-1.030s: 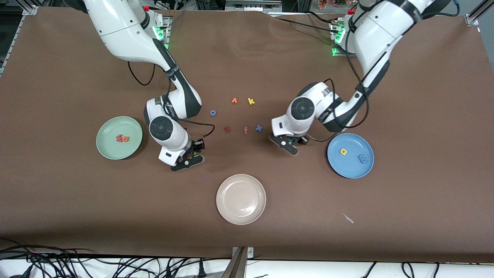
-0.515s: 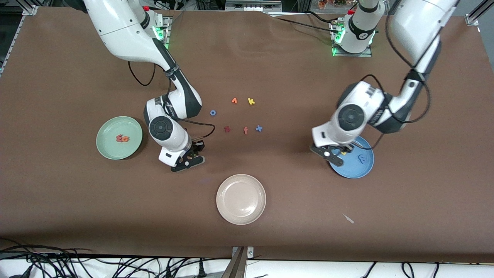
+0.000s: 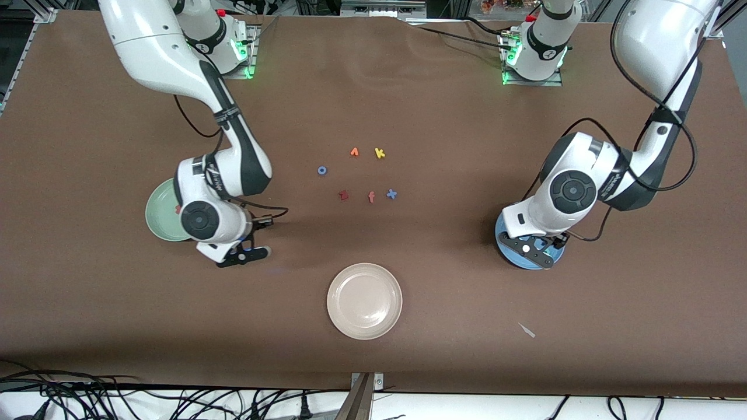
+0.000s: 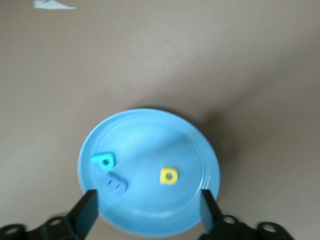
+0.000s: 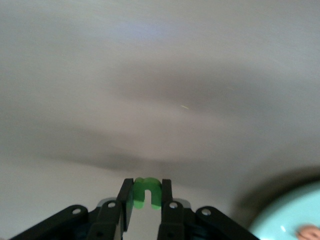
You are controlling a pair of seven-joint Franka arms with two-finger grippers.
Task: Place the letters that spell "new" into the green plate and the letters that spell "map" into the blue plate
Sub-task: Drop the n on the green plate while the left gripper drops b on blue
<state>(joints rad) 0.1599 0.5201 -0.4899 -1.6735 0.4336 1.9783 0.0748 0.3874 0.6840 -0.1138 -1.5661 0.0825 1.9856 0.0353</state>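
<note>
My left gripper (image 3: 534,251) hangs open over the blue plate (image 3: 503,240). In the left wrist view the blue plate (image 4: 150,135) holds the teal p (image 4: 104,160), the blue m (image 4: 115,184) and the yellow a (image 4: 169,176), all lying free between the spread fingers (image 4: 87,212). My right gripper (image 3: 242,255) is shut on the green n (image 5: 145,192), over bare table beside the green plate (image 3: 159,217). The right arm hides most of that plate. A reddish letter (image 3: 178,209) peeks out on it, and a pink one (image 5: 310,232) shows in the right wrist view.
A beige plate (image 3: 365,300) sits near the front edge at mid-table. Loose letters lie in the middle: blue o (image 3: 321,170), an orange one (image 3: 354,152), yellow k (image 3: 379,153), dark red z (image 3: 343,195), red-orange f (image 3: 371,197), blue x (image 3: 391,194). A white scrap (image 3: 527,330) lies nearer the camera than the blue plate.
The left arm swung from mid-table to over the blue plate and opened; the teal p now lies in it. The right gripper closed on the green n and moved toward the green plate.
</note>
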